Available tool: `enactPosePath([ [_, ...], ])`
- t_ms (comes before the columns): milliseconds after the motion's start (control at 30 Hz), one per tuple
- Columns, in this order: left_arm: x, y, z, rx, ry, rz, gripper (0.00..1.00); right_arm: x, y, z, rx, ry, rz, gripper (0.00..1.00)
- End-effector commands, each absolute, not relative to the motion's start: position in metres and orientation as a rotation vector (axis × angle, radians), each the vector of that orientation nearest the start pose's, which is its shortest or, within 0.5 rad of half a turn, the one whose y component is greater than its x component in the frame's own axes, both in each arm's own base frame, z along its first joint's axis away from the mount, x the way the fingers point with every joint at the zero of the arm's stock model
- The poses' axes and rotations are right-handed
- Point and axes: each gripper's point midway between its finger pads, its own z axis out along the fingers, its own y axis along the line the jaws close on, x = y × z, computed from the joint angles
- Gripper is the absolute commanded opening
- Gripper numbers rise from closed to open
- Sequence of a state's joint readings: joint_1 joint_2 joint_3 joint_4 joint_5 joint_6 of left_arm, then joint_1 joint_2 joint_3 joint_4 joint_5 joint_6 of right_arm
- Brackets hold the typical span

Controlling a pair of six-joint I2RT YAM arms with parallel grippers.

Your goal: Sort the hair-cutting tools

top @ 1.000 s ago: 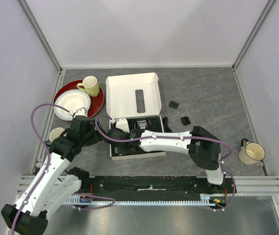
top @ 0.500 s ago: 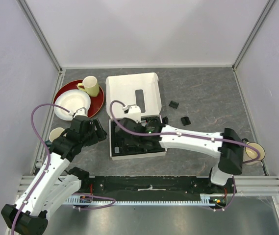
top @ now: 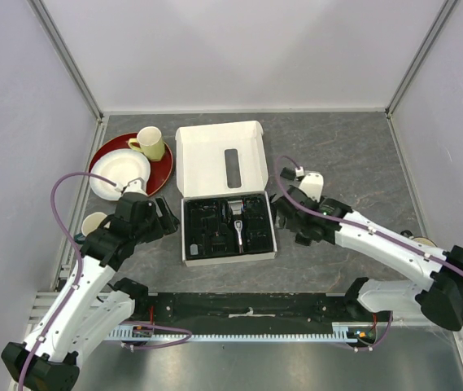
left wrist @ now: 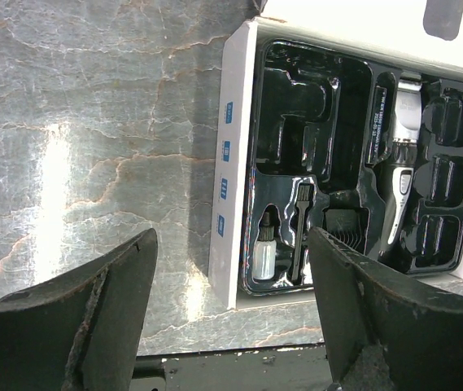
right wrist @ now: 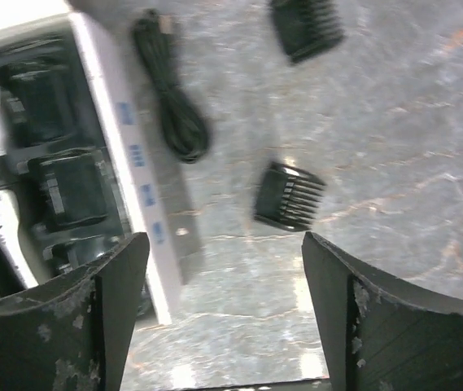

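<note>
Both arms are empty-handed right now. The left gripper [left wrist: 231, 244] hangs wide open over the table, just left of the box [left wrist: 227, 179]. The right gripper [right wrist: 224, 244] is just as wide over the table [right wrist: 394, 163], right beside the box, with nothing between its fingers.

Where stuff is: the clipper [left wrist: 398, 163] sits in its slot in the tray [left wrist: 296, 98]. The brush [left wrist: 300, 232] is in a front slot next to a little bottle [left wrist: 265, 252]. Outside the box, the cord [right wrist: 170, 98] lies loosely bundled just beside the box wall. One comb [right wrist: 290, 195] is nearly under the right gripper and a second comb [right wrist: 306, 28] sits further out.

My guess on handling: the combs look like light, hard plastic, so they'll probably skate on the table if nudged. I'd come straight down and pinch across the solid back, not the teeth, which look thin. The cord looks floppy, so I'd grab it at the thick part of the bundle. Take one end and the rest will likely trail and snag on the box edge. Neither looks fragile, just fiddly.
</note>
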State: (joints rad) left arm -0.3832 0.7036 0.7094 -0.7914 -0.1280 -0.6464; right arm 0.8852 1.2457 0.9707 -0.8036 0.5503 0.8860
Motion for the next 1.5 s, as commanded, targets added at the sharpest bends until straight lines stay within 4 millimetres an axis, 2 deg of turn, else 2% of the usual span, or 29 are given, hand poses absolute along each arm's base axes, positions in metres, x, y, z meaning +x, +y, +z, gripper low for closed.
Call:
enactPosePath([
  [0,0.207,-0.091,0.154,-0.299,2.307,-0.394,0.82,0.218,0.13,0.106,0.245,2.459,-0.1,0.85],
  [200,0.206,-0.099,0.156,-0.243,2.3,-0.447,0.83,0.216,0.107,0.071,0.353,2.531,-0.217,0.95],
  [333,0.206,-0.099,0.157,-0.241,2.295,-0.452,0.83,0.22,0.11,0.049,0.377,2.599,-0.222,0.98],
  [700,0.206,-0.098,0.157,-0.24,2.294,-0.445,0.83,0.235,0.113,0.025,0.509,2.633,-0.195,0.96],
  [833,0.206,-0.098,0.157,-0.242,2.291,-0.443,0.83,0.229,0.11,0.012,0.54,2.679,-0.221,0.92],
  [1000,0.206,-0.098,0.158,-0.242,2.286,-0.443,0.83,0.222,0.11,0.006,0.581,2.7,-0.216,0.86],
  [1133,0.206,-0.097,0.158,-0.242,2.286,-0.443,0.83,0.218,0.106,-0.001,0.637,2.678,-0.203,0.78],
  [1467,0.206,-0.097,0.159,-0.243,2.282,-0.444,0.83,0.202,0.098,-0.023,0.686,2.705,-0.183,0.68],
])
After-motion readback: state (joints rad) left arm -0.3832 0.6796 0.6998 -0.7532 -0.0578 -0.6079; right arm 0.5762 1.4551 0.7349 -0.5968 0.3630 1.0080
